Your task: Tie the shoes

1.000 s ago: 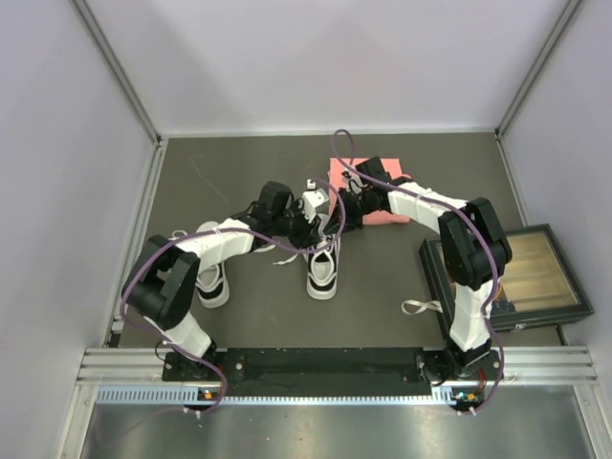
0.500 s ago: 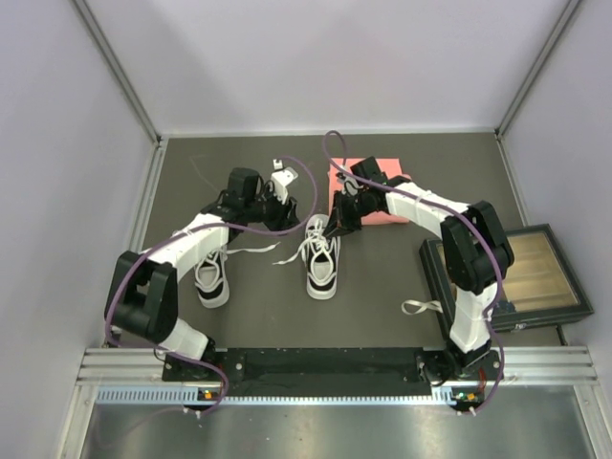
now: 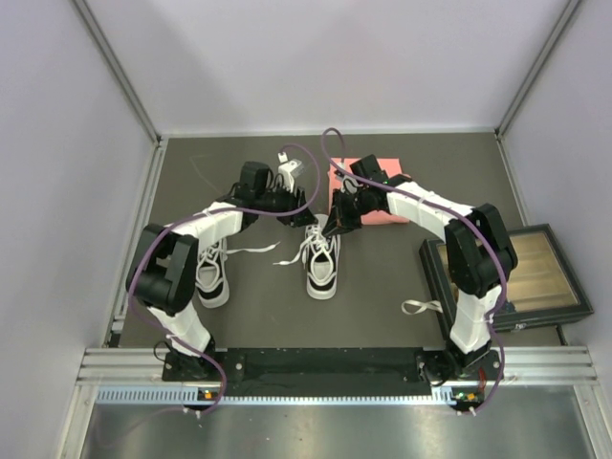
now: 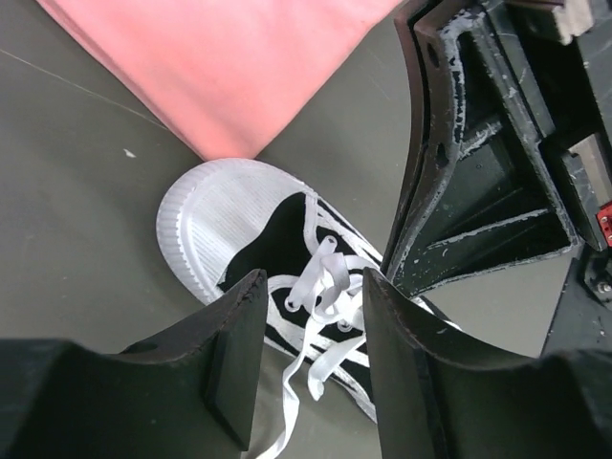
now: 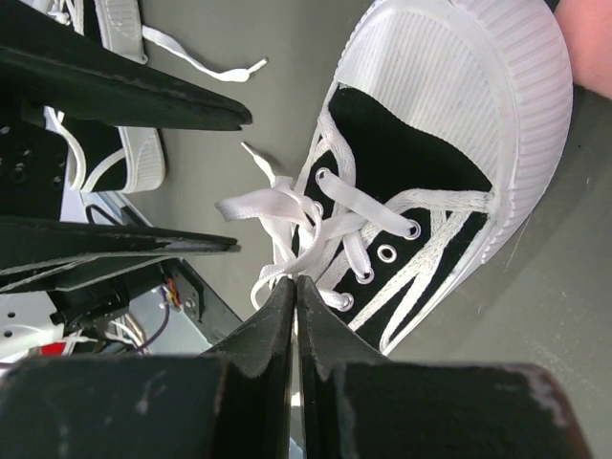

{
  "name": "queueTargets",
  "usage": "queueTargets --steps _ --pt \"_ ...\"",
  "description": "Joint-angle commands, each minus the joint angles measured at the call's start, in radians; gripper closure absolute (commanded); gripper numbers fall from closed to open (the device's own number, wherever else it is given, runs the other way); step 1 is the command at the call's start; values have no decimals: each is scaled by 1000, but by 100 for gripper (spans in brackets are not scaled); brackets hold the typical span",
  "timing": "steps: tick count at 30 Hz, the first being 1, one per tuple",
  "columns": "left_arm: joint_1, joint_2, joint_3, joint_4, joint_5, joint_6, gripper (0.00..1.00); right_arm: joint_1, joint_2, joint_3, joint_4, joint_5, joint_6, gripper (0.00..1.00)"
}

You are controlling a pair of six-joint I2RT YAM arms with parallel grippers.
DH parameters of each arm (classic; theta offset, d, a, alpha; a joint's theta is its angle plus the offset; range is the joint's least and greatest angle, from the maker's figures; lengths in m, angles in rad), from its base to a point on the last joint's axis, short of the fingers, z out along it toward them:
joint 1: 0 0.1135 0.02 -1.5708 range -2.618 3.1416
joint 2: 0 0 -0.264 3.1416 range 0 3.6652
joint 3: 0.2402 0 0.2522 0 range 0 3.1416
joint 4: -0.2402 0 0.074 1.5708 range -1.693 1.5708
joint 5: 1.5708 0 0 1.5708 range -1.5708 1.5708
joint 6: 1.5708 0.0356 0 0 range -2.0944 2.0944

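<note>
Two shoes lie on the dark surface (image 3: 382,296). The middle shoe (image 3: 322,268) sits between the arms, its long axis running near to far and its toe cap toward the pink cloth (image 3: 381,201). The other shoe (image 3: 212,280) is off to the left. The right pincer (image 5: 295,283) is pressed together on a lace (image 5: 260,206) at the eyelets. The left pincer (image 4: 313,287) hangs fingers apart, with the crossed laces just ahead of its fingertips, so it looks better placed to reach for the free strand.
</note>
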Motion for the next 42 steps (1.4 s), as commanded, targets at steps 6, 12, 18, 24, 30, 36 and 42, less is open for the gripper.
queueTargets --steps 6,12,18,24,30,36,42 --pt "-2 28 34 93 88 -98 70 11 -54 44 -3 15 -20 100" --pt "-1 1 11 80 95 -78 100 11 -67 41 -20 25 -28 100" --pt "24 -62 -34 55 63 -62 100 11 -98 13 -43 59 -42 100" --pt "55 -124 -84 35 14 -50 100 9 -126 -16 -56 88 -48 100" --pt "58 -164 -114 -29 -15 -13 100 8 -156 -46 -91 117 -66 100" --pt "65 -205 -149 -52 -70 19 100 -6 -192 -94 -108 151 -77 100" --pt "70 -214 -161 -78 -125 42 100 -14 -208 -126 -117 170 -89 100"
